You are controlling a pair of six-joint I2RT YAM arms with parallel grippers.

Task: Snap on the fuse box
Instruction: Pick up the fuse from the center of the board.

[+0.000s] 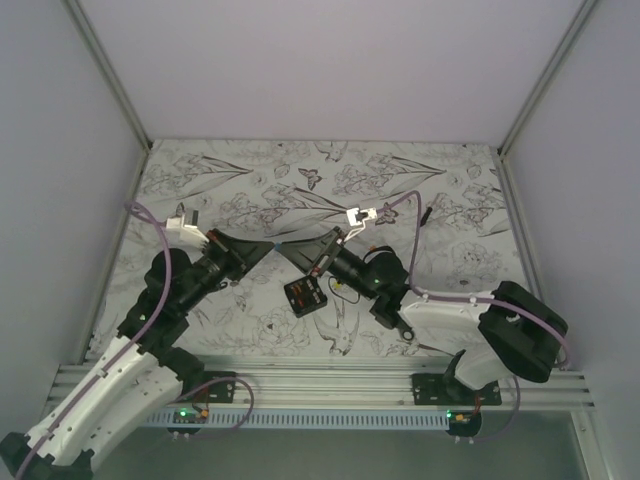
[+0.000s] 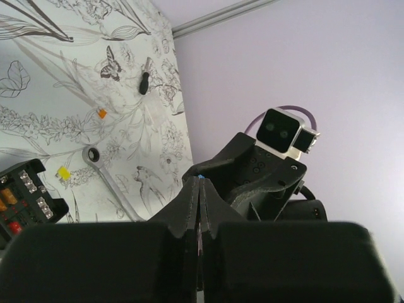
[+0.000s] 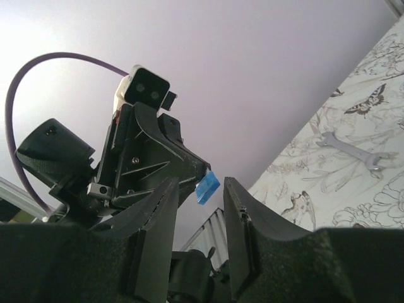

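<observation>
The fuse box [image 1: 306,297], a small black square with rows of coloured fuses inside, lies open-side up on the flower-printed desk [image 1: 450,180], near the middle of the near half. Just at its 11 o'clock in the top view, raised above the desk, the two grippers meet tip to tip.

The left gripper [image 2: 199,189] is closed, pinching a small blue fuse [image 3: 207,187] at the very tip of its fingers. The right gripper [image 3: 200,189] faces it with jaws parted, one on either side of the fuse, and a gap shows on both sides. Whether the fuse lies fully between the fingers in depth cannot be told.

In the left wrist view, a loose yellow fuse [image 2: 64,172] lies at the box's 1 o'clock and an orange one [image 2: 101,113] farther along that line. A silver wrench [image 2: 110,180] lies at its 3 o'clock, and a small black stick [image 2: 144,82] sits beyond.

The step in hand looks like passing the blue fuse from left to right. The next move likely calls for the right jaws to close squarely on the fuse before the left lets go. The fuse can then be carried to a free slot in the box and pressed in.
</observation>
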